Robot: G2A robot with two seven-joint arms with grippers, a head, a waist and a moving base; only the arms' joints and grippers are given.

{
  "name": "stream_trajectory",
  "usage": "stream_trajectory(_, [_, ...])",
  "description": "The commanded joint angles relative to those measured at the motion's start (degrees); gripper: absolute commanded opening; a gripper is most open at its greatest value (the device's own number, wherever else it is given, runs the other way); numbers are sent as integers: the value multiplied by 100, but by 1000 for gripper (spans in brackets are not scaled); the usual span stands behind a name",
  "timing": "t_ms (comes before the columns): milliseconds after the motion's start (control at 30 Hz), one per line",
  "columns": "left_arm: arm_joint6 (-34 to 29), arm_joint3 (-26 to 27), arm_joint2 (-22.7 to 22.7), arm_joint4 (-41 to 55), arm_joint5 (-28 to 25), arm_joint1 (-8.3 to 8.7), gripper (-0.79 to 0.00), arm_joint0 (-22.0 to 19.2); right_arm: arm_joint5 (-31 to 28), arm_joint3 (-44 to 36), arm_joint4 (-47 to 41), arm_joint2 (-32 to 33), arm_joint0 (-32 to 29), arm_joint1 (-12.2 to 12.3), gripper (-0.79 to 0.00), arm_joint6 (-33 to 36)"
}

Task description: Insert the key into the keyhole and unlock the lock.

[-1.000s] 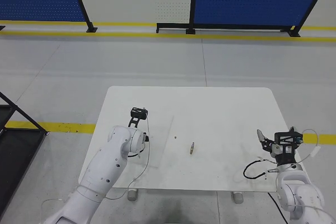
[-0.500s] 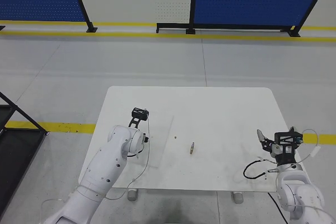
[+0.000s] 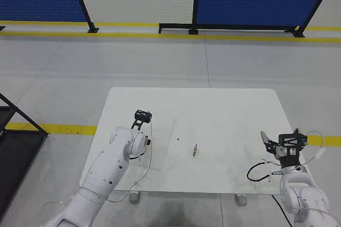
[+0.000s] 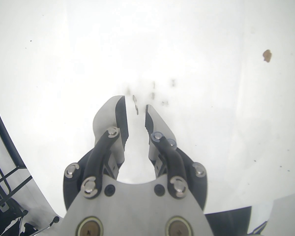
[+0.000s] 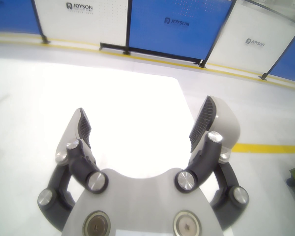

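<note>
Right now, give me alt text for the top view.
A small metal item lies near the middle of a white table. The left gripper hangs over the table's left side; the right gripper, fingers open, sits at the right edge.

You had a small metal piece point(image 3: 194, 149) on the table point(image 3: 227, 108) near its middle, the left gripper point(image 4: 135, 102) left of it, the right gripper point(image 5: 145, 104) at the near-right edge.

Small grey key point(image 3: 194, 150) lies near table point(image 3: 233, 113) centre.
</note>
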State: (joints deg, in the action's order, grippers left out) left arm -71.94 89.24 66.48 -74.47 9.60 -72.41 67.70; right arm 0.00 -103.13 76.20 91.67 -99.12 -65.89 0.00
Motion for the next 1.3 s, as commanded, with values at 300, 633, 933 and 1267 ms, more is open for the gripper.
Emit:
stream_trajectory(300, [-25, -70, -9, 0, 16, -26, -677, -41, 0, 0, 0, 0, 0, 0, 0, 0])
stream_trajectory(633, [-114, -38, 3, -22, 43, -42, -785, -41, 0, 0, 0, 0, 0, 0, 0, 0])
stream_trajectory(933, [-299, 176, 152, -42, 143, -35, -785, 3, 0, 0, 0, 0, 0, 0, 0, 0])
stream_trajectory(1267, [-594, 189, 479, 460, 252, -33, -785, -26, 0, 0, 0, 0, 0, 0, 0, 0])
